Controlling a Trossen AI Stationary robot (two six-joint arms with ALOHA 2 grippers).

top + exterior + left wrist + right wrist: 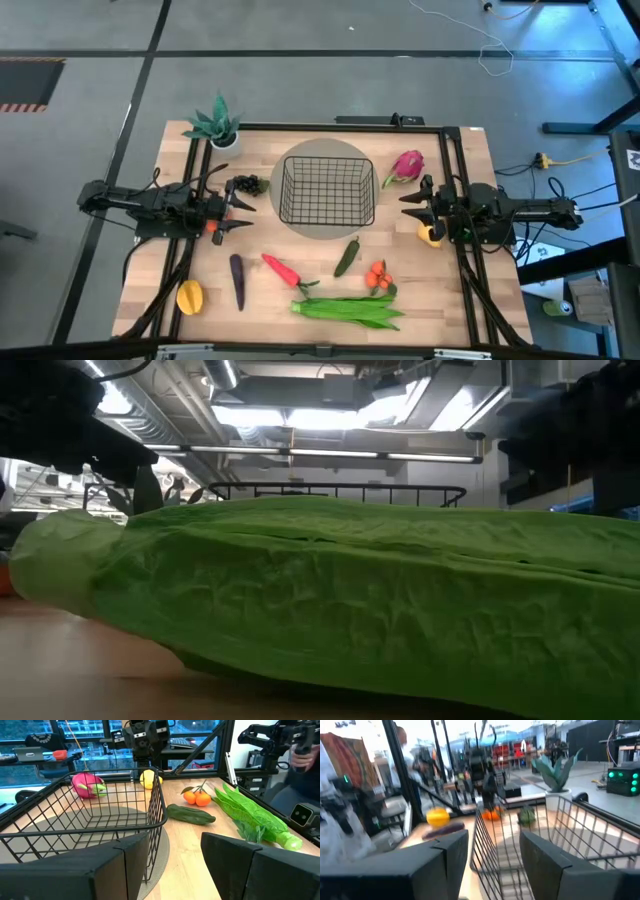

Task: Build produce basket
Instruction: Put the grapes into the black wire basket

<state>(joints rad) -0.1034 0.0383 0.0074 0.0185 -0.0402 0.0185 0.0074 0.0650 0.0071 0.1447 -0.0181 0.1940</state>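
The black wire basket [327,191] sits upright and empty on a round grey mat at the table's middle. A pink dragon fruit [406,166] lies just right of it, dark grapes [247,185] just left, and a lemon [429,235] off to the right. In front lie a green cucumber [346,256], a red carrot [281,269], a purple eggplant [237,281], small oranges [378,277] and a yellow star fruit (far front-left). The long green leafy bundle [349,310] stretches along the front edge.
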